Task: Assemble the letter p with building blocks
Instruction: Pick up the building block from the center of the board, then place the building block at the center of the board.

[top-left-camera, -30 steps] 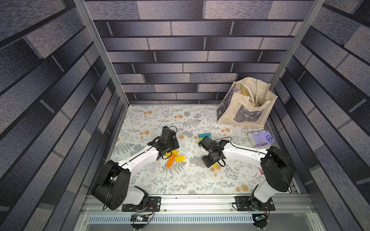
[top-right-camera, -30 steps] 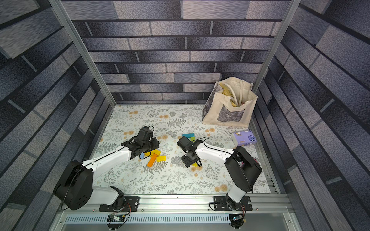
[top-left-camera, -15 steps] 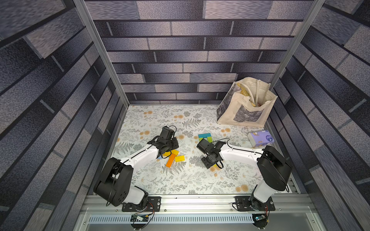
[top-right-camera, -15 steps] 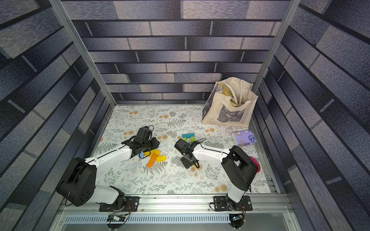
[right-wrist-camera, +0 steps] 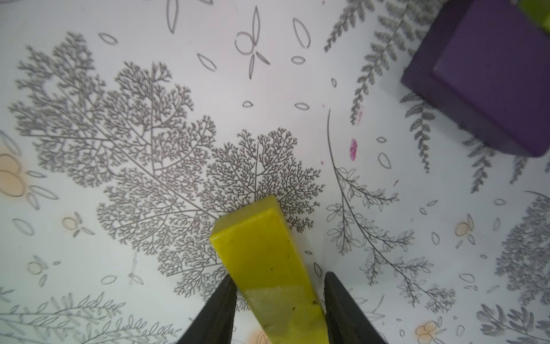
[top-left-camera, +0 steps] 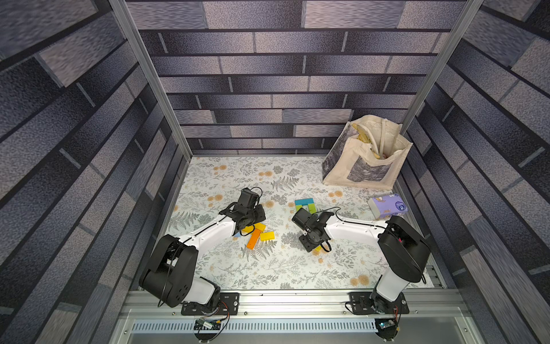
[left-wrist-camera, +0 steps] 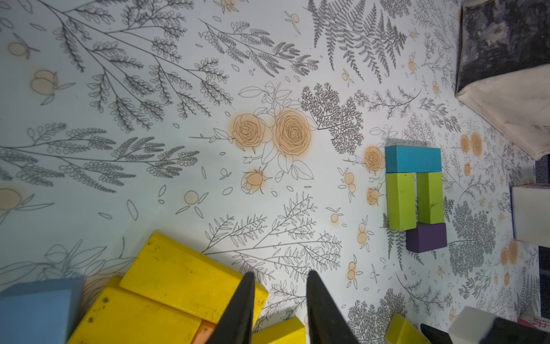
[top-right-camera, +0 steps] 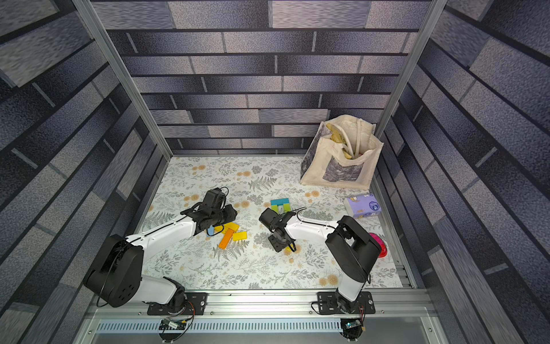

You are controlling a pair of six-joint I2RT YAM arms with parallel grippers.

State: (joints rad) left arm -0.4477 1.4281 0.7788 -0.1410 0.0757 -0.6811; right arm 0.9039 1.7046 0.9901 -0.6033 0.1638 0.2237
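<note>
A teal block (left-wrist-camera: 412, 159), two lime green blocks (left-wrist-camera: 400, 205) and a purple block (left-wrist-camera: 426, 237) lie joined at mid-table, and they show in both top views (top-left-camera: 304, 201). My right gripper (right-wrist-camera: 279, 274) is just in front of them. Its jaws are closing on a yellow-green block (right-wrist-camera: 262, 253), which sits skewed between them. On the left is a pile of yellow blocks (left-wrist-camera: 184, 277), an orange block (top-left-camera: 253, 240) and a light blue block (left-wrist-camera: 35, 309). My left gripper (left-wrist-camera: 280, 272) hangs open over the pile's edge and holds nothing.
A cream tote bag (top-left-camera: 366, 155) stands in the back right corner. A lilac tissue pack (top-left-camera: 387, 205) lies in front of it by the right wall. A pink object (top-right-camera: 378, 244) shows behind the right arm. Brick-patterned walls close in three sides.
The right wrist has shifted slightly toward the front left, staying low over the yellow-green block. The left arm has barely moved.
</note>
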